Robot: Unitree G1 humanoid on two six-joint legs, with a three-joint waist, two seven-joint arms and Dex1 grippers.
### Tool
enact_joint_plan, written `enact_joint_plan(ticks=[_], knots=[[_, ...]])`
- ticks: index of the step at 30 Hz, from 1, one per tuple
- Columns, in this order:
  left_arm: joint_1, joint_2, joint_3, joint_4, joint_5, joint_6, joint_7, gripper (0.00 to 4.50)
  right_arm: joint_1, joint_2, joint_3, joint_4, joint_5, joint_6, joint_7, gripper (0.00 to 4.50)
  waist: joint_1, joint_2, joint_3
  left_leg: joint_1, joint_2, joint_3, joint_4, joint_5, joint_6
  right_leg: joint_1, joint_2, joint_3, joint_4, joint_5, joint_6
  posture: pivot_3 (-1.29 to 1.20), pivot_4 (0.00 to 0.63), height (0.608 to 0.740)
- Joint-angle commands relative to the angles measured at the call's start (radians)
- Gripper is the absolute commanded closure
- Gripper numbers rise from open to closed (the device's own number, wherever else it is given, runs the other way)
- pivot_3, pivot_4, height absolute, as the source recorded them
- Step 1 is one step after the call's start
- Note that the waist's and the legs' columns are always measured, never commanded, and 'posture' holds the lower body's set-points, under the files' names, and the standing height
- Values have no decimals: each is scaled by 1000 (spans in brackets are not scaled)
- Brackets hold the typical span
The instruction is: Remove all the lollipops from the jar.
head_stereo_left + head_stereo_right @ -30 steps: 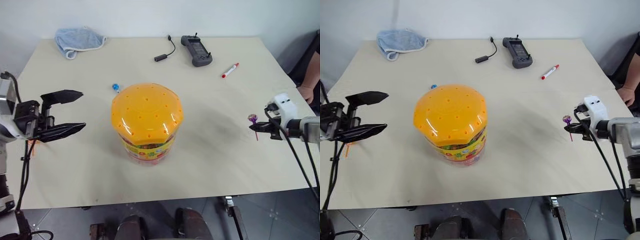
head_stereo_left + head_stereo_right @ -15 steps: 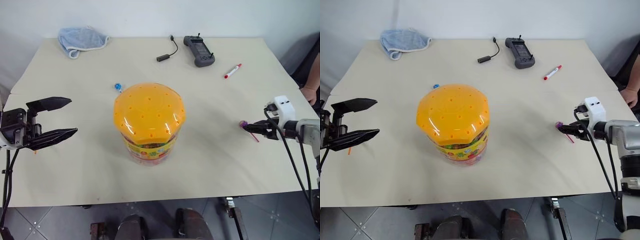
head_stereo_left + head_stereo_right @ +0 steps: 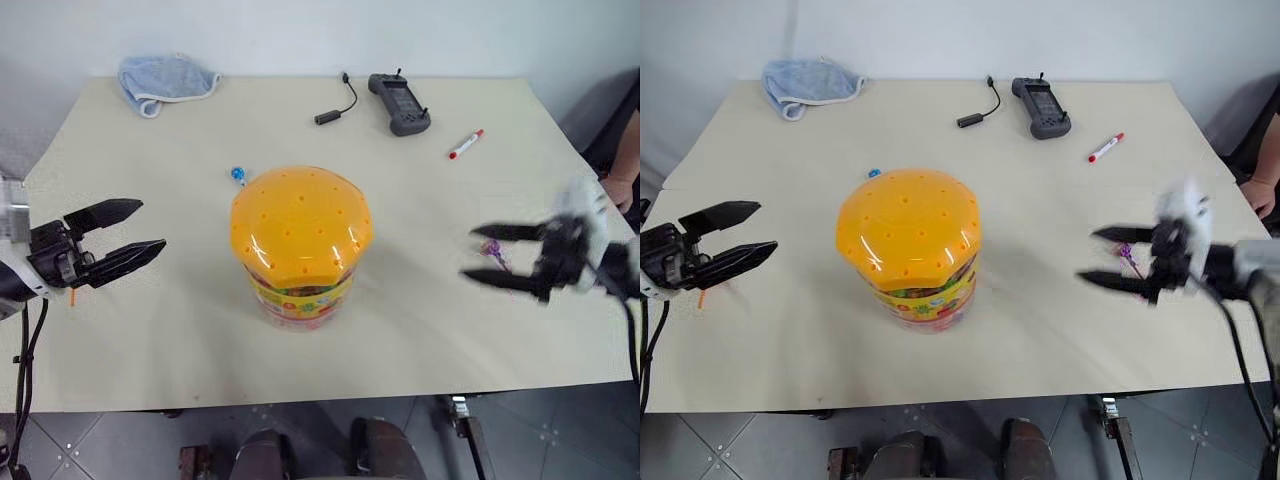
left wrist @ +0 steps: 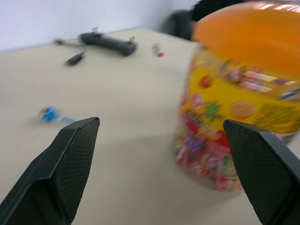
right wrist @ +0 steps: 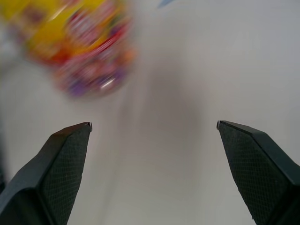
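On the table (image 3: 420,330), head views: jar (image 3: 301,240) stands upright mid-table, orange lid on. Right gripper (image 3: 481,254) is to its right, well apart, fingers spread wide, holding nothing. Purple lollipop (image 3: 491,249) lies on the table just at the gap between those fingers; whether it touches either one cannot be told, since the gripper is smeared. Blue lollipop (image 3: 237,175) lies just behind the jar's left shoulder, partly hidden by the lid in the right eye view. Left gripper (image 3: 134,233) hangs left of the jar, apart from it, fingers wide, empty. A small orange stick (image 3: 72,296) shows under the left arm, mostly hidden; likely the orange lollipop, head not visible. Far edge: blue cloth (image 3: 165,77), black controller (image 3: 400,101), cable (image 3: 334,105), red-capped marker (image 3: 464,143).

Left wrist view: jar close beyond one fingertip, label blurred, top cut off. Blue lollipop lies beyond the other fingertip. Fingers wide apart, nothing between.

Right wrist view: jar a blur off to one side, far from the fingertips. Bare table between the fingers, wide apart, empty.
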Motion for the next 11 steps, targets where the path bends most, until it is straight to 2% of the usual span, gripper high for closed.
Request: enact_joint_plan(ticks=[1,6,11], knots=[[50,-15,23,-41,-6,-2,9,0,-1,55,39,21,-41,-169,44,30,-2,0,0,0,0,0,0,0,0,0,0,0,0,0,0,0,150,740],[185,-83,48,-114,57,-81,72,0,10,155,86,76,-92,-215,-50,30,-3,0,0,1,1,0,0,0,0,0,1,0,1,0,0,0,150,740],[280,-135,66,-203,39,-89,97,0,52,216,96,77,-129,-266,-120,30,4,0,0,1,1,-1,1,0,0,1,0,0,0,0,0,0,150,740]])
